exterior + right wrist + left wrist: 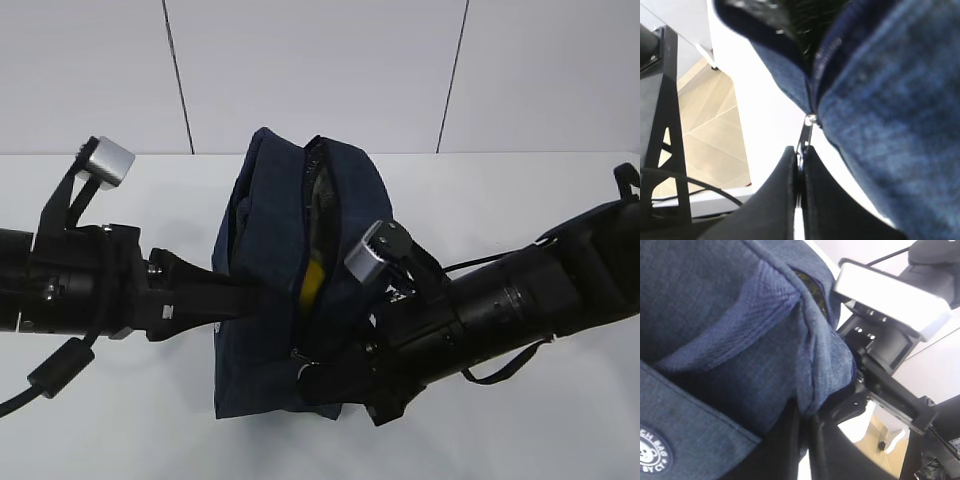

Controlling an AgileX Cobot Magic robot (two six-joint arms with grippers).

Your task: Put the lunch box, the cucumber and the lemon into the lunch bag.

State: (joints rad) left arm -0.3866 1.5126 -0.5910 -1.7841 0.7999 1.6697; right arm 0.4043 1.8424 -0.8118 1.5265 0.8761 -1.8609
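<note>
The navy lunch bag [265, 230] stands on the white table with its zipper slit partly open. Something yellow, probably the lemon [312, 281], shows through the slit. The lunch box and the cucumber are hidden. My left gripper [262, 297] reaches in from the left. In the left wrist view this gripper [806, 416] is shut on a fold of the bag's fabric [825, 385]. At the bag's lower front my right gripper [312, 376] is shut on the zipper. The right wrist view shows that gripper [800, 152] pinching the metal zipper pull [805, 131] beside the bag's wall [890, 100].
The white table [520, 200] stretches to a white panelled wall behind. The right arm's wrist camera [890, 295] sits close to the bag's right side. Beyond the table edge lie a tan floor [705, 120] and a black stand [665, 100].
</note>
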